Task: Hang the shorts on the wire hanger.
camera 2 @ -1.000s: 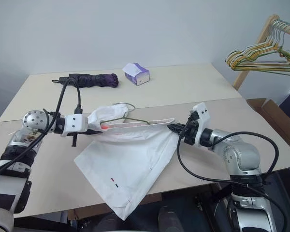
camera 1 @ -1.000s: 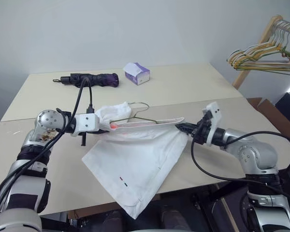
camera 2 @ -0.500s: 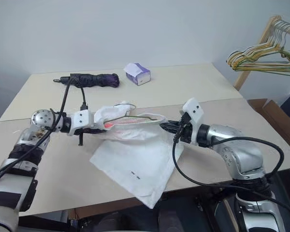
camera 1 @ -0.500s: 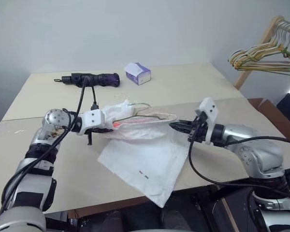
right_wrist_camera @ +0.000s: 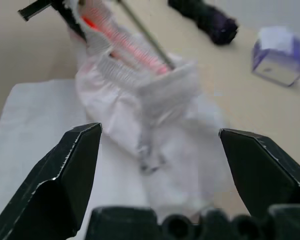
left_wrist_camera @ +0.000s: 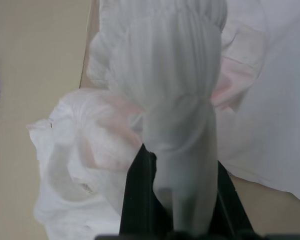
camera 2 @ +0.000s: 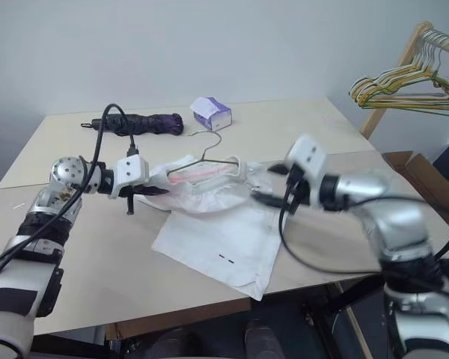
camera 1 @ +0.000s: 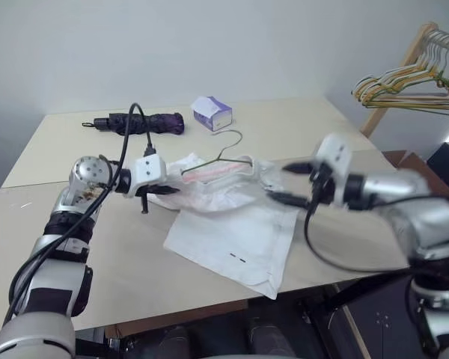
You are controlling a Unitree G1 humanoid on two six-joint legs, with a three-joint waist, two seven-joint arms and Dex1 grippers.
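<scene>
A: Where were the shorts (camera 1: pixel 232 224)?
B: On the bench (camera 1: pixel 299 131), towards its near edge. The waistband was bunched up and lifted off the surface; the legs lay flat, the lowest corner close to that edge.

A: And the hanger (camera 1: pixel 223 153)?
B: Threaded in the raised waistband, hook up on the far side of the shorts.

A: The claws?
B: The left claw (camera 1: pixel 173 188) was clamped tight on the gathered waistband at the shorts' left end. The right claw (camera 1: pixel 284 183) hung just off the shorts' right end, fingers spread wide and gripping nothing.

A: Room to move?
B: Beyond the shorts the bench was open up to an umbrella (camera 1: pixel 138 122) and a tissue box (camera 1: pixel 211 114) near the far edge. A rack of hangers (camera 1: pixel 411 82) stood off the bench, well right of the shorts.
</scene>
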